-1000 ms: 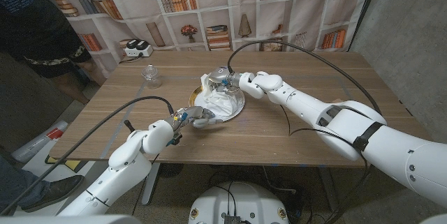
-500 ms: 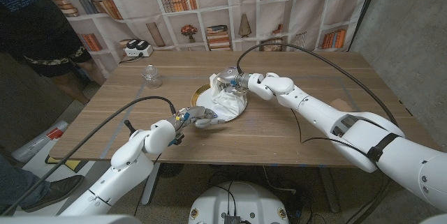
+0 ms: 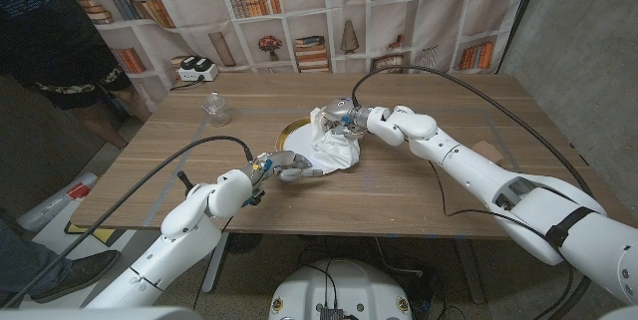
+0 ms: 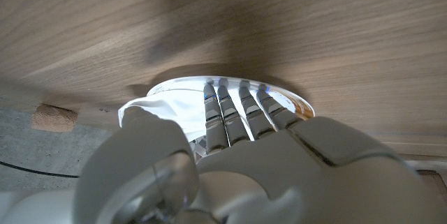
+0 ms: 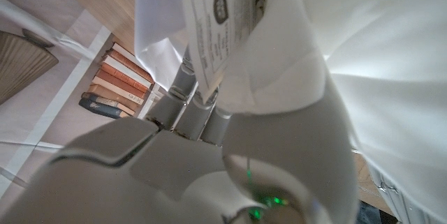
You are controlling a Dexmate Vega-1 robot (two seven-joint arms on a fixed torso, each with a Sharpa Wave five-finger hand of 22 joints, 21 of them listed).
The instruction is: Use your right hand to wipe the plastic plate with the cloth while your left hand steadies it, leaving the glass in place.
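Mid-wipe: right hand (image 3: pixel 342 118) grips white cloth (image 3: pixel 330 145) on plate (image 3: pixel 286 134) (its 2 o'clock side); left hand (image 3: pixel 284 166) fingers extended, steadying rim at 7; glass (image 3: pixel 215 109) untouched.

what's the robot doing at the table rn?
It's wiping a plate. The right robot hand presses a white cloth onto the plastic plate, at the plate's far right side. The left robot hand rests its fingers on the plate's near rim to steady it. The glass stands apart, toward the table's far left, untouched.
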